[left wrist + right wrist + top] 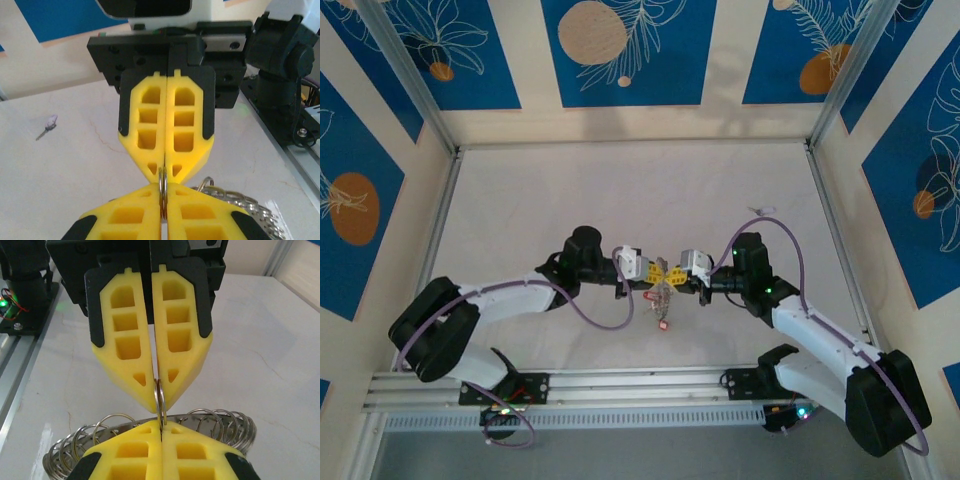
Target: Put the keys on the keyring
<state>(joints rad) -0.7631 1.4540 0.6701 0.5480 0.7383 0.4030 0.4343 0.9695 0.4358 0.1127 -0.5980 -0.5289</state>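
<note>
Keyring [220,426] hangs where both arms meet; one loop [159,397] stands upright, edge-on, its plane along the line between them; left gripper [157,390] and right gripper [164,167] both clenched on it; red-tagged keys [663,322] just below.

A pale table [570,190] stands within cream walls [530,60] carrying blue panels [670,70] with orange circles [355,207].

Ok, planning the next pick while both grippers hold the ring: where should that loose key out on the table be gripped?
Take the loose key by its pale tag, from straight above, closing across its narrow width. The key lies flat on the table, so nothing gets under it sideways, and the tag is its widest part; the shaft looks too thin.
</note>
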